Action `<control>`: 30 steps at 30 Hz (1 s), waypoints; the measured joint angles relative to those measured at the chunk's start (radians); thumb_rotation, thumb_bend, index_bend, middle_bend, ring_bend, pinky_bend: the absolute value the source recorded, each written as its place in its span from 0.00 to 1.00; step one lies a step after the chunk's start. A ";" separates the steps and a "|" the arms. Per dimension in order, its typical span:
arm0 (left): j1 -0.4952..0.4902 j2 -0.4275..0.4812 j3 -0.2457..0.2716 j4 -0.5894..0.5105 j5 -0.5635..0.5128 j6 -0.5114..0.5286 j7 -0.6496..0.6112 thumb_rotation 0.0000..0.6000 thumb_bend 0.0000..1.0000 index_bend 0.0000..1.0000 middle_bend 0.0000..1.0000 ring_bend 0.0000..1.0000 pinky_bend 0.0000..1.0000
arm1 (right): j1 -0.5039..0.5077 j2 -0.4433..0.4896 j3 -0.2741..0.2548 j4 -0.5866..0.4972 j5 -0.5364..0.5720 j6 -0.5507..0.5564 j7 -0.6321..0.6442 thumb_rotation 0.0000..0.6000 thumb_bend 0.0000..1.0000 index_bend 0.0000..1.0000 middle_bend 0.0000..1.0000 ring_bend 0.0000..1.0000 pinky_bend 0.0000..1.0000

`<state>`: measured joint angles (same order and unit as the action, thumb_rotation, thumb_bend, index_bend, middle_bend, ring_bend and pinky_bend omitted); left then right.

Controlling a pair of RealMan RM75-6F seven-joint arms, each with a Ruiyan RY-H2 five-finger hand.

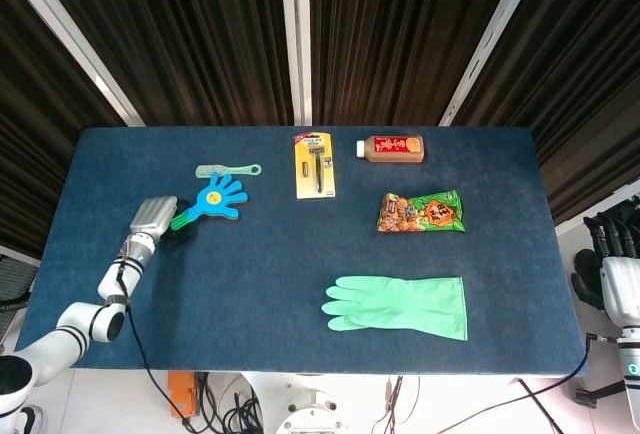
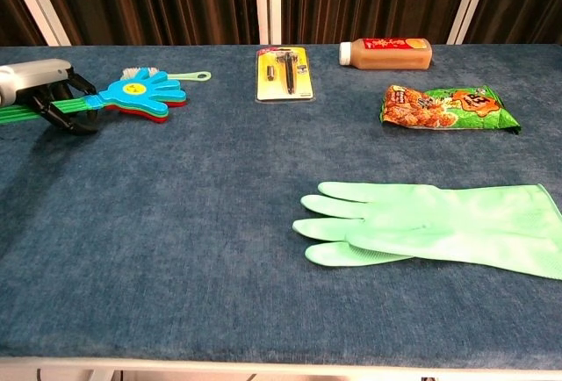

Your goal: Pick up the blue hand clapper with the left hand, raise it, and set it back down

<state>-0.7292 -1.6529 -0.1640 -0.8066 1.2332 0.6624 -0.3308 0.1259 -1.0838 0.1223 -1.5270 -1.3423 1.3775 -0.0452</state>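
The blue hand clapper (image 1: pixel 216 197) has a blue palm with a yellow face, red layers under it and a green handle. It is at the table's left, its palm facing up and tilted in the chest view (image 2: pixel 139 94). My left hand (image 1: pixel 154 218) grips the green handle at the left edge of the chest view (image 2: pixel 46 96). Whether the clapper touches the cloth cannot be told. My right hand (image 1: pixel 614 254) hangs off the table's right side, holding nothing, fingers apart.
A small green brush (image 1: pixel 228 170) lies just behind the clapper. A razor pack (image 1: pixel 314 165), a brown bottle (image 1: pixel 391 148) and a snack bag (image 1: pixel 421 211) lie at the back. A green rubber glove (image 1: pixel 398 305) lies front right on the blue table (image 1: pixel 250 284).
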 measured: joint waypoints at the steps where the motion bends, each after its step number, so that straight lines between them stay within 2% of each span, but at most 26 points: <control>1: 0.000 0.001 -0.006 -0.004 -0.016 -0.008 0.014 1.00 0.22 0.78 1.00 0.95 0.95 | -0.001 0.000 0.000 0.000 0.001 0.001 0.000 1.00 0.27 0.00 0.00 0.00 0.00; 4: -0.001 0.003 -0.019 -0.015 -0.047 -0.015 0.056 1.00 0.21 0.81 1.00 0.97 0.96 | -0.004 0.001 0.001 -0.001 0.004 0.004 0.001 1.00 0.27 0.00 0.00 0.00 0.00; 5: -0.001 0.003 -0.024 -0.020 -0.056 -0.015 0.068 1.00 0.20 0.79 1.00 0.97 0.96 | -0.004 0.002 0.001 -0.001 0.005 0.004 0.001 1.00 0.27 0.00 0.00 0.00 0.00; 7: 0.001 0.004 -0.035 -0.032 -0.071 -0.005 0.087 1.00 0.20 0.63 1.00 0.97 0.96 | -0.005 0.001 0.001 0.000 0.005 0.005 0.001 1.00 0.27 0.00 0.00 0.00 0.00; 9: 0.003 0.004 -0.042 -0.037 -0.074 0.013 0.091 1.00 0.20 0.54 1.00 0.97 0.96 | -0.005 0.000 0.002 0.001 0.005 0.006 0.002 1.00 0.27 0.00 0.00 0.00 0.00; 10: 0.005 0.003 -0.047 -0.040 -0.075 0.026 0.092 1.00 0.20 0.51 1.00 0.97 0.96 | -0.005 0.000 0.002 0.002 0.005 0.005 0.002 1.00 0.27 0.00 0.00 0.00 0.00; 15: 0.015 0.005 -0.052 -0.049 -0.072 0.051 0.100 1.00 0.20 0.26 1.00 0.97 0.96 | -0.002 -0.003 0.004 0.005 0.007 0.000 0.003 1.00 0.27 0.00 0.00 0.00 0.00; 17: 0.018 0.004 -0.053 -0.048 -0.071 0.054 0.096 1.00 0.20 0.21 1.00 0.97 0.96 | 0.000 -0.004 0.004 0.006 0.008 -0.004 0.001 1.00 0.28 0.00 0.00 0.00 0.00; 26: 0.025 0.001 -0.052 -0.033 -0.064 0.056 0.084 1.00 0.20 0.18 1.00 1.00 0.99 | 0.007 -0.005 0.006 0.002 0.010 -0.012 -0.009 1.00 0.28 0.00 0.00 0.00 0.00; 28: 0.026 0.001 -0.053 -0.031 -0.069 0.054 0.090 1.00 0.20 0.22 1.00 1.00 1.00 | 0.008 -0.005 0.006 0.000 0.011 -0.013 -0.011 1.00 0.28 0.00 0.00 0.00 0.00; 30: 0.027 -0.001 -0.056 -0.029 -0.078 0.054 0.098 1.00 0.20 0.33 1.00 1.00 1.00 | 0.009 -0.004 0.005 -0.002 0.011 -0.016 -0.012 1.00 0.28 0.00 0.00 0.00 0.00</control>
<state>-0.7026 -1.6535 -0.2199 -0.8359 1.1553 0.7164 -0.2323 0.1346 -1.0880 0.1277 -1.5287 -1.3308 1.3619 -0.0573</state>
